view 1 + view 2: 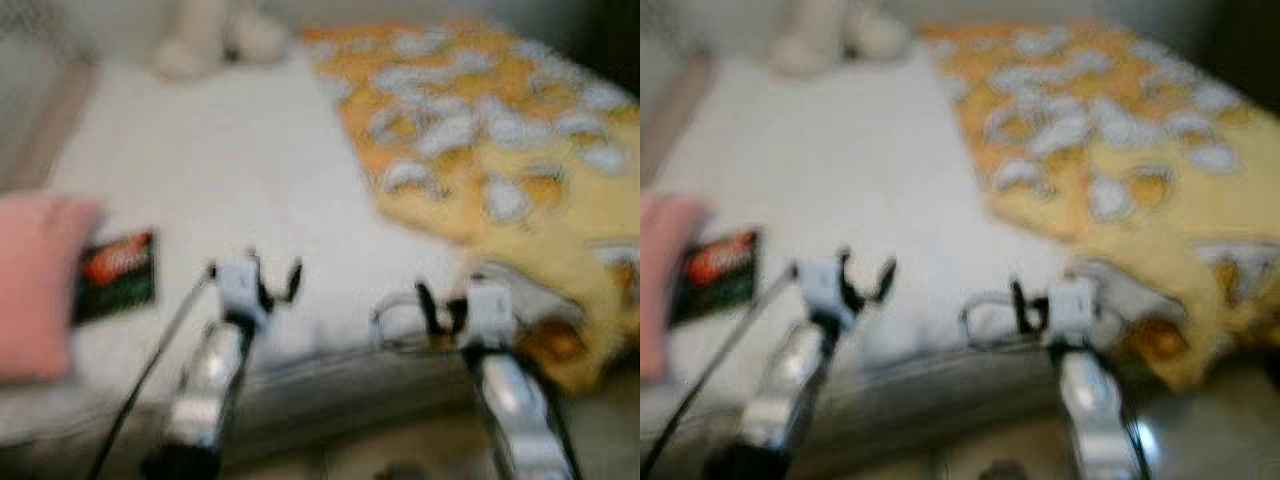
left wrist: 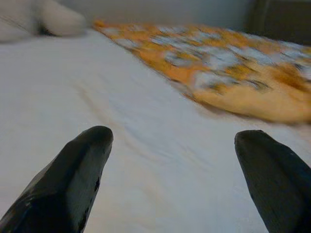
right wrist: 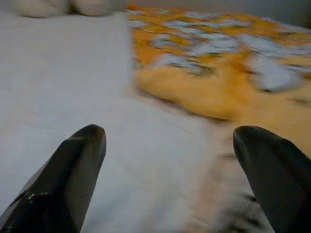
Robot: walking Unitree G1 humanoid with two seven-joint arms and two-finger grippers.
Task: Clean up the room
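Over the near edge of the white bed (image 1: 220,160), my left gripper (image 1: 272,278) and right gripper (image 1: 440,305) hover spread and empty; orange blanket (image 1: 480,110) lies mostly flat right, pink pillow (image 1: 35,285) left

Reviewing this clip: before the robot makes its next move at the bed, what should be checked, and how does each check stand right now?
1. Left hand open and holding nothing: ok; its fingers stand wide apart over the white sheet.
2. Right hand open and holding nothing: ok, same wide spread in its wrist view.
3. Image sharp enough to aim a grasp: not ok, both eye views are blurred.
4. Orange and yellow blanket spread flat: mostly ok, it lies nearly flat across the bed's right half.
5. What the red and green item beside the pink pillow is: cannot tell.
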